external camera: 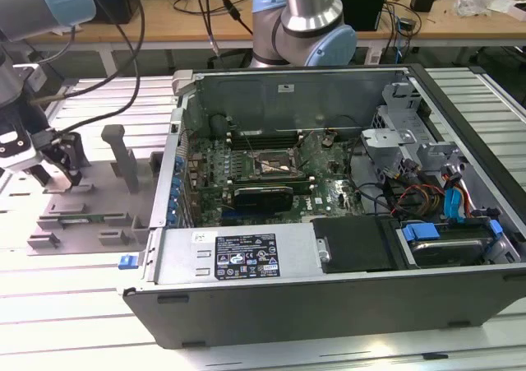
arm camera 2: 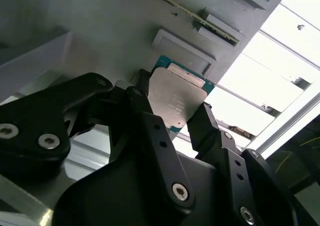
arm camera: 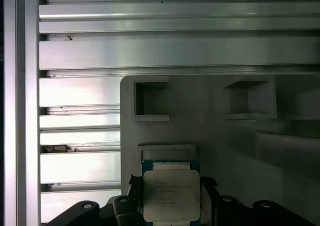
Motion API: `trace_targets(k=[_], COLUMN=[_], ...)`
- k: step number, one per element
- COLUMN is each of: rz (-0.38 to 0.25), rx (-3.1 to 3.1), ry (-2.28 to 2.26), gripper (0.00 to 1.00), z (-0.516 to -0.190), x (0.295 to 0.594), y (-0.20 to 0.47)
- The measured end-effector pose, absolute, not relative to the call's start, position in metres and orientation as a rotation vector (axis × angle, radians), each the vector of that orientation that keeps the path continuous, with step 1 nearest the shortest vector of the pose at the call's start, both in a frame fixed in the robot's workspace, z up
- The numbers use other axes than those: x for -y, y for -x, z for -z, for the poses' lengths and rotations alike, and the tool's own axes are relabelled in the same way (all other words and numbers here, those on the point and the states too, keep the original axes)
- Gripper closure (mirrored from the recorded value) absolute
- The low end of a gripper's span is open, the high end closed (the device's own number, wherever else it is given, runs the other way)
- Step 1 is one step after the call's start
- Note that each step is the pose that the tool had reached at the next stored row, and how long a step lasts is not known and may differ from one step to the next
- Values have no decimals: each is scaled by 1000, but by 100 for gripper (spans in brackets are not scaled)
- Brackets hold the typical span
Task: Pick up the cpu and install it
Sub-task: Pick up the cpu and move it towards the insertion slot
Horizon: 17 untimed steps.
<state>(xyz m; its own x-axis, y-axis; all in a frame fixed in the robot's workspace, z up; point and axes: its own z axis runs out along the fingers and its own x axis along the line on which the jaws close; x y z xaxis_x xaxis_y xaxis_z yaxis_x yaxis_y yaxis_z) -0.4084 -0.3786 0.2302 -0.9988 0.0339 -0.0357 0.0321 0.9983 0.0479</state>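
Pincer (external camera: 56,170) closed on cpu (arm camera 2: 176,96), one finger (arm camera 2: 146,110) pressed against each opposite edge. Cpu sits between fingertips with silver top facing both wrist cameras and green rim showing at its corners. Grey tray (external camera: 82,216) directly beneath pincer, with a shallow rectangular recess (arm camera: 167,152) just beyond cpu. Open computer case (external camera: 329,289) well apart from pincer, toward exterior view's right; socket (external camera: 275,167) inside it. Tray and case rest on slatted tabletop (external camera: 66,305).

cpu (arm camera 2: 175,98) matt silver metal | tray (arm camera: 215,136) matt grey plastic | table (arm camera: 175,50) ribbed aluminium
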Motion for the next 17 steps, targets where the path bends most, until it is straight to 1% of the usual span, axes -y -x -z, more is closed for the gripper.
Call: trace_targets(k=[11, 17], rz=[-73, -73], rx=[-3104, -3104], ry=[-51, -51], gripper=[45, 45], z=[-255, -281], x=[379, 379], y=[408, 408])
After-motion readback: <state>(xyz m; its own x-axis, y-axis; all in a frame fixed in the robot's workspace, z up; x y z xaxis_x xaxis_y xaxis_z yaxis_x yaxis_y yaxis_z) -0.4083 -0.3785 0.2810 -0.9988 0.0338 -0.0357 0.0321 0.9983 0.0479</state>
